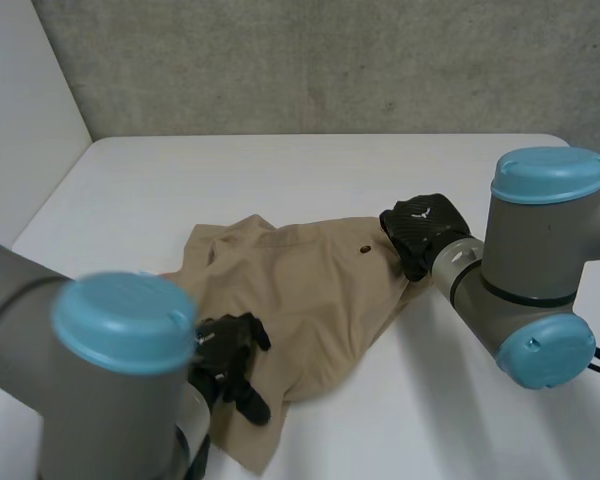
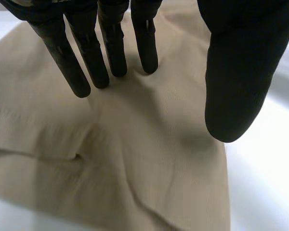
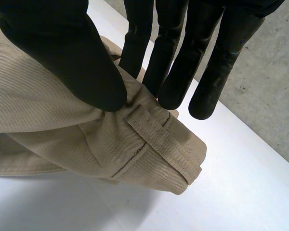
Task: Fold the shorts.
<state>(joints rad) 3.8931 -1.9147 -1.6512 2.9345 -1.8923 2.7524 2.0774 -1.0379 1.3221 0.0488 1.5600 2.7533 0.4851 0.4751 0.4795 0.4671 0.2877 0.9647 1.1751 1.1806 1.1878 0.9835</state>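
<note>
Tan shorts (image 1: 300,290) lie rumpled across the middle of the white table (image 1: 330,170). My left hand (image 1: 230,360) hovers over the near leg end of the shorts (image 2: 135,159); in the left wrist view its fingers (image 2: 86,62) are straight and spread away from the thumb, with nothing between them. My right hand (image 1: 420,232) is at the right edge of the cloth. In the right wrist view the thumb (image 3: 62,53) and fingers pinch the waistband of the shorts (image 3: 48,110) just by a belt loop (image 3: 164,144), and that corner is lifted a little off the table.
A grey concrete wall (image 1: 330,60) runs behind the table's far edge and a white wall (image 1: 20,100) stands at the left. Bare tabletop lies beyond the shorts and to their right.
</note>
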